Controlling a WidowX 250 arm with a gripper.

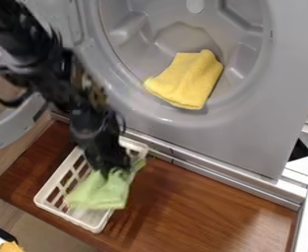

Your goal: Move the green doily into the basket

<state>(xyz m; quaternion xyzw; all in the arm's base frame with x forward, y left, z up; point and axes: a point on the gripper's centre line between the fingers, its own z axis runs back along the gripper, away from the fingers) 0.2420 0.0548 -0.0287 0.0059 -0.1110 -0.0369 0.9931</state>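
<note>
Over the white plastic basket (94,226), the black two-finger gripper (114,169) points downward, pinching the green doily (100,192) between its fingertips. The doily hangs in loose folds above the basket's slatted inside, its lower edge reaching across the near right rim and one corner lifting toward the upper right. Whether any of it touches the basket floor, I cannot tell. The arm slants in from the upper left. Beneath the basket is a glossy reddish-brown wooden board (196,209), bordered on its far side by a pale metal rail (222,173). Beyond the rail, a crumpled yellow cloth (188,79) rests in the round hollow of a grey appliance panel (274,123). At the lower left corner, part of an orange-yellow item (10,247) shows.
</note>
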